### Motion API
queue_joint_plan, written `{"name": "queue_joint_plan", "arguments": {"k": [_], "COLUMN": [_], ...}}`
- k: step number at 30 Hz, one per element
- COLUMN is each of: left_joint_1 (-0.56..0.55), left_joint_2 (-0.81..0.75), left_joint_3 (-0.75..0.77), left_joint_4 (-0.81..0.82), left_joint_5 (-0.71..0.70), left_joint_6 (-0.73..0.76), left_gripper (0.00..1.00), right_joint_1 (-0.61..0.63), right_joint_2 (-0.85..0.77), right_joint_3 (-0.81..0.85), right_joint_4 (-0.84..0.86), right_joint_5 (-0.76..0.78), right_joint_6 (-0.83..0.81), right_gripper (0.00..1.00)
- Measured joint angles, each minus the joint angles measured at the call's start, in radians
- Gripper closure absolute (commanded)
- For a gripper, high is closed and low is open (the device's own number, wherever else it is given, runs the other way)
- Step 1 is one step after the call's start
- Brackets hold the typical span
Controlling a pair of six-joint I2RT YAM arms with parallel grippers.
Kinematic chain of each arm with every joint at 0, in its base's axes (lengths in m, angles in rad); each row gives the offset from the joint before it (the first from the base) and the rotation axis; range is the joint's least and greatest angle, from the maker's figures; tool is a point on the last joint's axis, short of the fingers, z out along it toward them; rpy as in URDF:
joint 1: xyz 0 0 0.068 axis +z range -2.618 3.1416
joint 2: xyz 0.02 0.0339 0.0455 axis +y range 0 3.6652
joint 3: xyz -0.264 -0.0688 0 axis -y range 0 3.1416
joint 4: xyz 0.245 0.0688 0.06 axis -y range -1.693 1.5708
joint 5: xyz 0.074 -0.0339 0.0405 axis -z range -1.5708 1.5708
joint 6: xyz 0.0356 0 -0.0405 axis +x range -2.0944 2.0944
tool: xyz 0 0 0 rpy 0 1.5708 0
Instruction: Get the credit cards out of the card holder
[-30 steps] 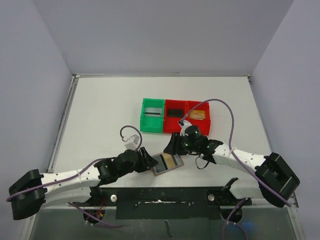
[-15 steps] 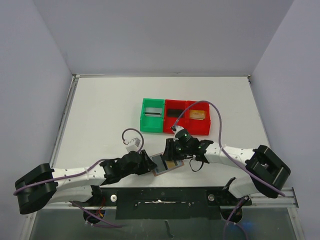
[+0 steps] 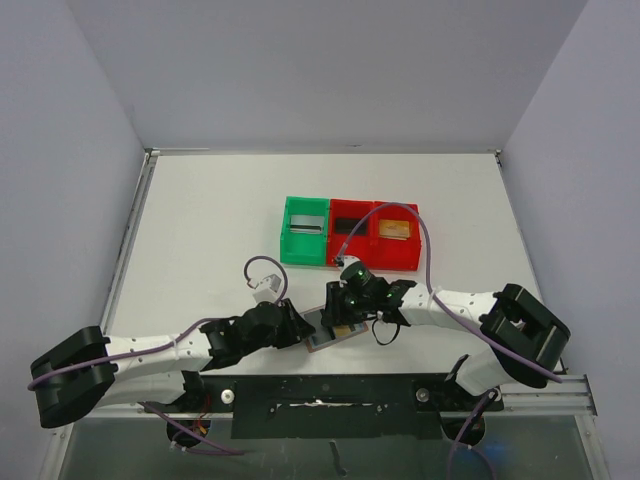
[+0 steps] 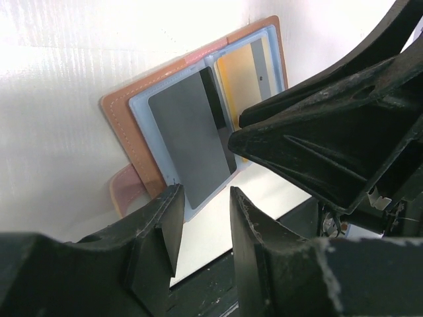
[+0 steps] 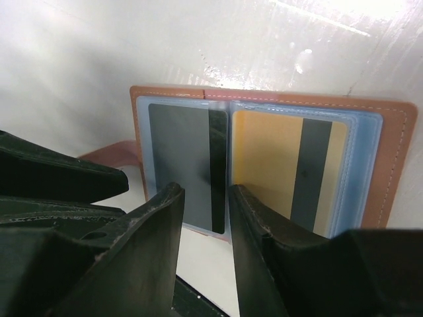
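Note:
The card holder [image 3: 322, 342] lies open on the table between the two arms, tan leather with a light blue lining [image 5: 386, 158]. A dark grey credit card [image 4: 188, 139] [image 5: 177, 158] sits in one pocket. A gold credit card [image 5: 268, 165] with a dark stripe sits in the other [image 4: 241, 76]. My left gripper [image 4: 205, 198] [image 3: 297, 330] is open with a narrow gap, and the grey card's near corner lies just past its tips. My right gripper [image 5: 205, 198] [image 3: 340, 312] hovers open over the holder's fold, holding nothing.
A green bin [image 3: 287, 247] and two red bins [image 3: 352, 255] stand in a row behind the holder, each with a small flat item inside. A black strip [image 3: 330, 395] runs along the near table edge. The two grippers are close together over the holder.
My right gripper has moved left and nearer, down over the card holder. The left gripper has edged toward the holder. Both pairs of jaws have narrowed.

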Motion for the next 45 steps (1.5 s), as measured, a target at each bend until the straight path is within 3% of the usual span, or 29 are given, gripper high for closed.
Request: {"name": "queue_joint_plan", "arguments": {"k": [6, 11, 26, 31, 41, 45], "left_joint_1": [0.006, 0.011, 0.011, 0.011, 0.011, 0.011], "left_joint_2": [0.048, 0.134, 0.206, 0.206, 0.206, 0.208], "left_joint_3": [0.001, 0.015, 0.061, 0.061, 0.062, 0.062], "left_joint_4": [0.034, 0.037, 0.028, 0.028, 0.028, 0.028], "left_joint_5": [0.008, 0.018, 0.021, 0.021, 0.022, 0.022], "left_joint_6": [0.016, 0.025, 0.014, 0.014, 0.014, 0.015], "left_gripper": [0.74, 0.89, 0.96, 0.97, 1.00, 1.00], "right_joint_1": [0.006, 0.010, 0.057, 0.041, -0.071, -0.102], "right_joint_2": [0.003, 0.012, 0.013, 0.013, -0.014, -0.019], "right_joint_3": [0.000, 0.000, 0.027, 0.003, -0.143, -0.175], "right_joint_4": [-0.010, -0.014, -0.079, -0.033, 0.183, 0.243], "right_joint_5": [0.019, 0.033, 0.103, 0.075, -0.090, -0.146], "right_joint_6": [0.003, 0.010, 0.018, 0.030, 0.101, 0.124], "right_gripper": [0.69, 0.70, 0.71, 0.75, 0.92, 0.91]}}
